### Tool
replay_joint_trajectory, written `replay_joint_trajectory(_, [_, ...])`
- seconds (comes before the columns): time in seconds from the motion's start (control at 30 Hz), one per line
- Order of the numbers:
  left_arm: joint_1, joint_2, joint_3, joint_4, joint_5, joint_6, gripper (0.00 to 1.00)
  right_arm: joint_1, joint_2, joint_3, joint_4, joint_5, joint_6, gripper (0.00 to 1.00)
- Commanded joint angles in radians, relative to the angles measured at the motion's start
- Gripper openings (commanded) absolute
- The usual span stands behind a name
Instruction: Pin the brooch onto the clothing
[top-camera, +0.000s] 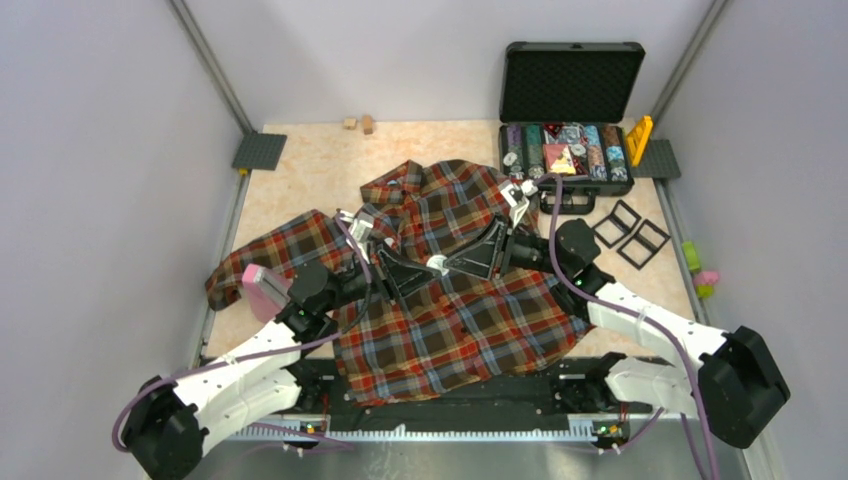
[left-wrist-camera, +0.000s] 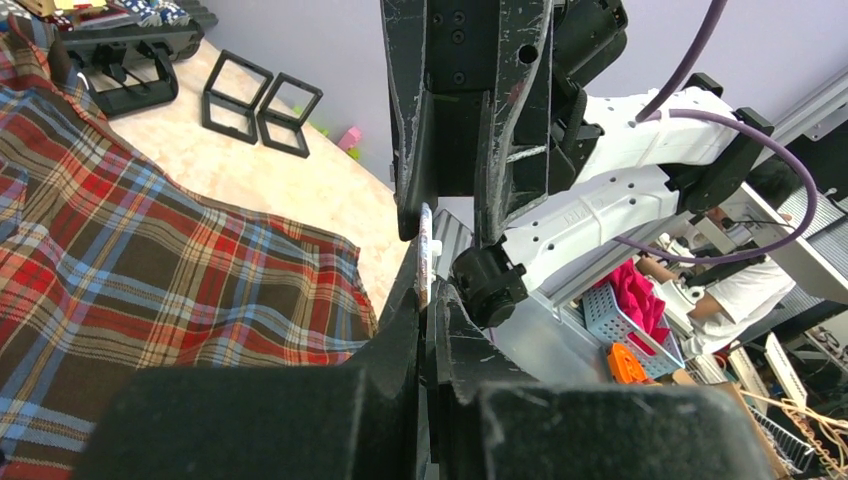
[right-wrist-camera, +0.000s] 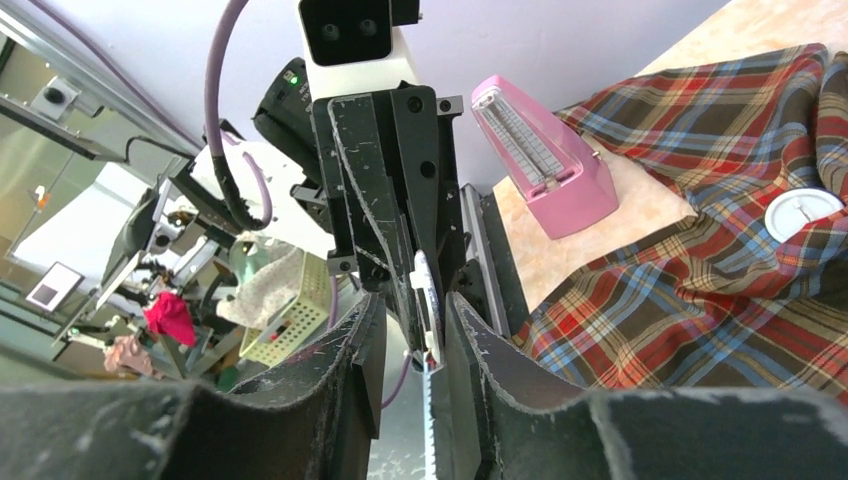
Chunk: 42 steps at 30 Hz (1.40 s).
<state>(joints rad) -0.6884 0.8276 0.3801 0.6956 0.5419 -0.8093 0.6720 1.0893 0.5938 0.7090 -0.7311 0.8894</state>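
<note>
Your two pincers meet tip to tip above the middle of the clothing (top-camera: 450, 330). The left pincer (top-camera: 420, 270) nips the brooch (left-wrist-camera: 425, 250) inside the parted jaws of the right pincer (top-camera: 455, 262), so neither can push forward. On the left, the pink block (top-camera: 262, 288) stands close by the left arm. At the far right, the open case (top-camera: 570, 85) and two black frames (top-camera: 607, 213) crowd the table (top-camera: 310, 165). Its far-left part lies bare, save two small wooden blocks (top-camera: 359, 123) near the back wall.

Pale grey walls (top-camera: 100, 150), beige tabletop (top-camera: 310, 170), even light
</note>
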Motion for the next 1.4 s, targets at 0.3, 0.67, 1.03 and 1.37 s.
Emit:
replay_joint_trajectory(0.3, [-0.002, 0.035, 0.055, 0.040, 0.056, 0.004, 0.06, 0.018, -0.015, 0.027, -0.046, 0.005, -0.093, 0.00])
replay_joint_trajectory(0.67, [0.000, -0.044, 0.058, -0.097, 0.022, 0.067, 0.60, -0.014, -0.067, 0.176, -0.456, -0.030, -0.309, 0.00])
replay_joint_trajectory(1.03, [-0.003, 0.019, 0.072, -0.072, 0.091, 0.032, 0.34, -0.034, -0.063, 0.176, -0.403, -0.143, -0.274, 0.00])
replay_joint_trajectory(1.37, [-0.002, 0.059, 0.076, -0.031, 0.129, 0.018, 0.00, -0.034, -0.064, 0.171, -0.385, -0.149, -0.265, 0.00])
